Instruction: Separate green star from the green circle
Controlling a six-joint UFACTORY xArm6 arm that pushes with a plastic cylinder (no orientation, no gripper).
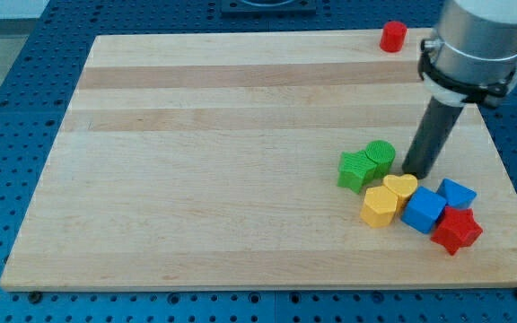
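still unseparated: green star (355, 170) touches green circle (381, 156); our tip (416, 170), holding nothing, sits just right of them.

My tip (417, 172) sits just right of the green circle (381, 156), which touches the green star (357, 170).
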